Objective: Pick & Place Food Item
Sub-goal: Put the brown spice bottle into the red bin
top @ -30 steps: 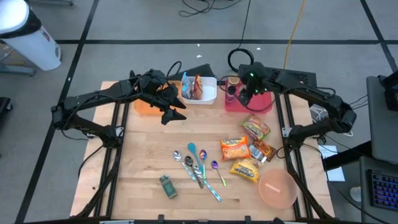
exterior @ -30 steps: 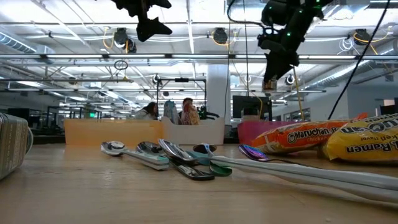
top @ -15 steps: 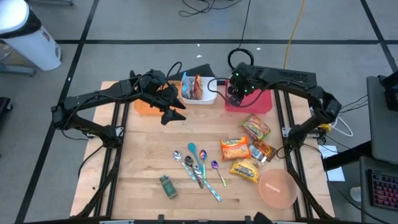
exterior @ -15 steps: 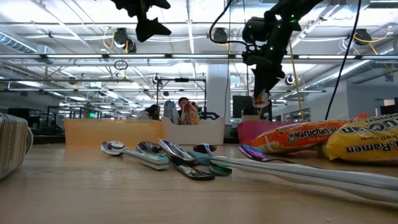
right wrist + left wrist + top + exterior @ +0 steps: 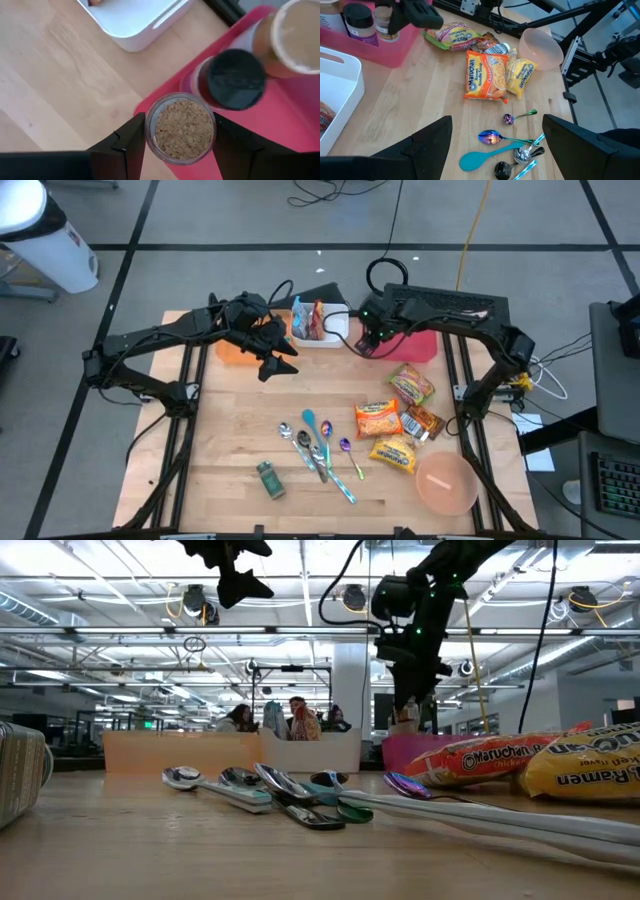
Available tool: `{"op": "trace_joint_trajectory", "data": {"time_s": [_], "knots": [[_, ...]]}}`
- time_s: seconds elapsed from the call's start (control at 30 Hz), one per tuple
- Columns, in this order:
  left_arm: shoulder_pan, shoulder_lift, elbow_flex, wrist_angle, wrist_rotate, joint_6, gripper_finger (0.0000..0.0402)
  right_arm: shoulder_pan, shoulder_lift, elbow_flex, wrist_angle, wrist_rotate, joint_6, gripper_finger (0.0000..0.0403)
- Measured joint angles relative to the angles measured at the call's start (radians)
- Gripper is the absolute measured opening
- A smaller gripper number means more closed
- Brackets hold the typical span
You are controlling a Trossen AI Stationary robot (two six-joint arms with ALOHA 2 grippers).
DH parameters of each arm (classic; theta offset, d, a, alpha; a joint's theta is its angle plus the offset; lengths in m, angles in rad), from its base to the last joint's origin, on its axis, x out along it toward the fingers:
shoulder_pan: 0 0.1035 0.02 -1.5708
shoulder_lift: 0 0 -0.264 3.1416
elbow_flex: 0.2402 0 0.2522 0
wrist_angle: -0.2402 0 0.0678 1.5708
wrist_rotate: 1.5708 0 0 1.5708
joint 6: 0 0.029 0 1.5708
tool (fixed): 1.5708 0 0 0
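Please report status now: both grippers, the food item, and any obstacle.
Right gripper shut on spice jar, above pink bin edge. Left gripper open, waiting over table. Black-lidded jar close beside.

Grey floor (image 5: 220, 220) crossed by dark tape lines, cables (image 5: 330, 192) trailing at the far edge. Across the room, white ceiling beams (image 5: 120, 635) run wide, with round cord reels hanging, and people (image 5: 240, 718) sit among distant desks.

Pale wooden table (image 5: 230, 440) (matt, visibly grained); glossy metal spoons (image 5: 312, 450); crinkly foil noodle packets (image 5: 378, 419).
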Motion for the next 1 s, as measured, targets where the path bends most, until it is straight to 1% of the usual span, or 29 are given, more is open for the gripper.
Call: {"op": "trace_joint_trajectory", "data": {"time_s": [0.13, 0.27, 0.47, 1.0], "knots": [[0.000, 0.000, 0.000, -0.002, 0.000, 0.000, 0.0319, 0.001, 0.021, 0.000, 0.013, 0.004, 0.061, 0.0176], [0.000, 0.000, 0.000, -0.008, 0.000, -0.001, 0.0319, 0.000, 0.037, 0.000, 0.023, 0.049, 0.097, 0.0176], [0.000, 0.000, 0.000, -0.008, 0.000, 0.000, 0.0319, 0.002, 0.039, -0.029, 0.081, 0.079, 0.153, 0.0176], [0.000, 0.000, 0.000, -0.036, 0.000, 0.003, 0.0319, 0.007, 0.039, -0.146, 0.199, 0.079, 0.258, 0.0176]]}}
